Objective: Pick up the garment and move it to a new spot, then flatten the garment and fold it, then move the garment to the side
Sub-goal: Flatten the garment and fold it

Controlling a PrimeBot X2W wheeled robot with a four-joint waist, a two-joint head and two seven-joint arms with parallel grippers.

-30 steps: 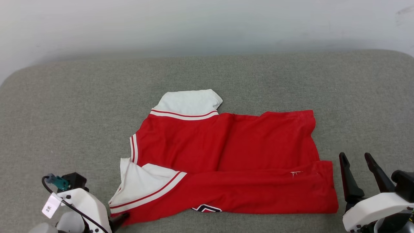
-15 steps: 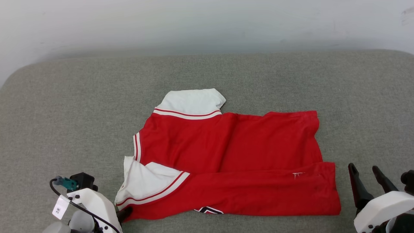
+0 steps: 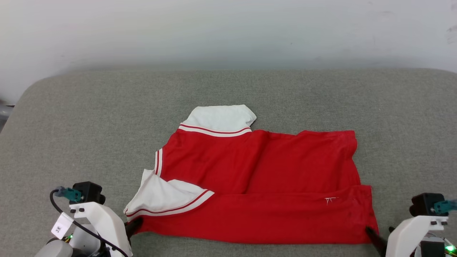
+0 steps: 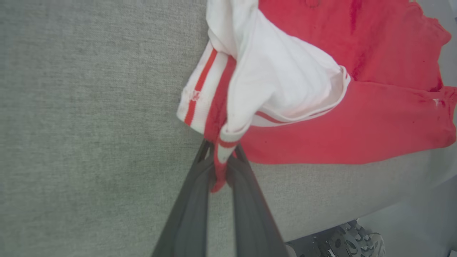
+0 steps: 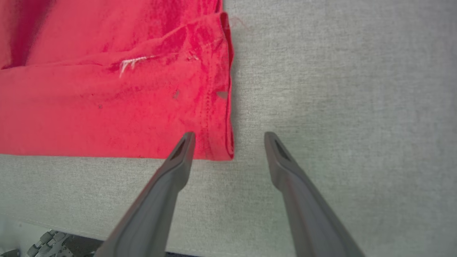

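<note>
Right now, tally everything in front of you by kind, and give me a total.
Red jersey-style shirt with white striped sleeves: 1
Dark two-fingered grippers: 2 (left gripper shut on the shirt's striped trim, right gripper open at its corner)
Grey fabric cushion: 1
Total: 4

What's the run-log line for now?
left claw: shut on red white-sleeved jersey shirt | right claw: open at its hem corner | surface: grey fabric cushion

Four things are counted.
One red white-sleeved jersey shirt point(image 3: 257, 178), one grey fabric cushion point(image 3: 89, 117), one dark-fingered left gripper point(image 3: 137, 223) at seven o'clock, one right gripper point(image 3: 379, 231) at five.
</note>
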